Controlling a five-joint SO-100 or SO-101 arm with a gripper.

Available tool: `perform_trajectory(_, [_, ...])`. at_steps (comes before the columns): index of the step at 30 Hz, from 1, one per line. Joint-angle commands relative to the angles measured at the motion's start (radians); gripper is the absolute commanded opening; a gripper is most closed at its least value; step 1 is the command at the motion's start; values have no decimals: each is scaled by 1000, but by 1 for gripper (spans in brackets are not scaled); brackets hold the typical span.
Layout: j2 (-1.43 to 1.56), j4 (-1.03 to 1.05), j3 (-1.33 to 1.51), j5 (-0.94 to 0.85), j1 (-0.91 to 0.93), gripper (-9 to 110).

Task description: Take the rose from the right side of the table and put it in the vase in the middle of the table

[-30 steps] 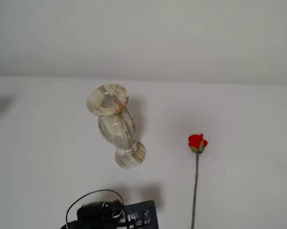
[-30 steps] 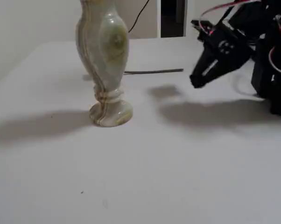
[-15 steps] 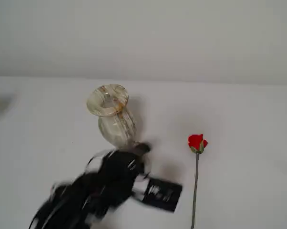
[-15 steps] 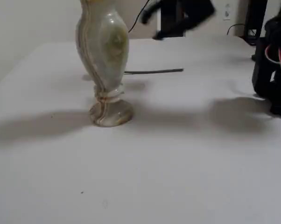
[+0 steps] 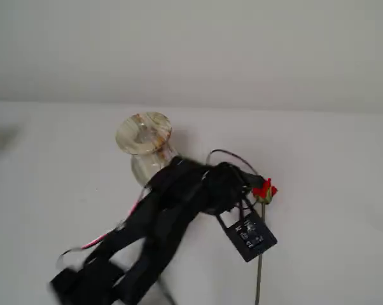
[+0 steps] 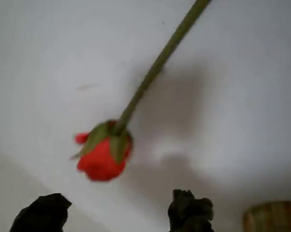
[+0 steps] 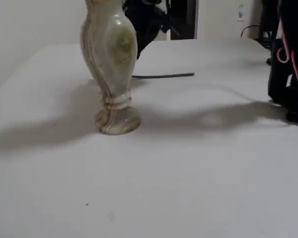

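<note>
The rose lies on the white table (image 5: 331, 165), red bloom (image 5: 264, 190) toward the back and thin stem (image 5: 259, 279) running to the front edge. In the wrist view the bloom (image 6: 102, 157) and stem (image 6: 157, 65) lie just ahead of my gripper (image 6: 115, 212), whose two black fingertips (image 6: 41, 212) stand wide apart with nothing between them. In a fixed view my gripper (image 5: 252, 185) hovers beside the bloom. The marbled vase (image 5: 144, 136) stands upright left of it; it also shows in the other fixed view (image 7: 109, 64), with the stem (image 7: 164, 76) lying behind it.
My black arm (image 5: 160, 229) reaches from the lower left past the vase's foot. Its base and red-white cables (image 7: 287, 59) stand at the right edge of a fixed view. A wall rises behind the table.
</note>
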Motion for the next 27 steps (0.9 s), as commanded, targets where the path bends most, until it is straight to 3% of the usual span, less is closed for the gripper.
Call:
perform_trajectory(1, [-295,242,-532,46,35,30])
perform_trajectory(4, [-518,396,-896,58,57,30])
perform_trajectory(7, [-824,549,-1436,64,67,30])
perform_trajectory(17, [-919,491,-1402,83,58,26])
perform_trajectory(20, [-953,468,-1401,83,60,21])
perform_trajectory(25, [-960,474,-1399,74,64,1])
perform_trajectory(27, [-957,494,-1396,74,64,0])
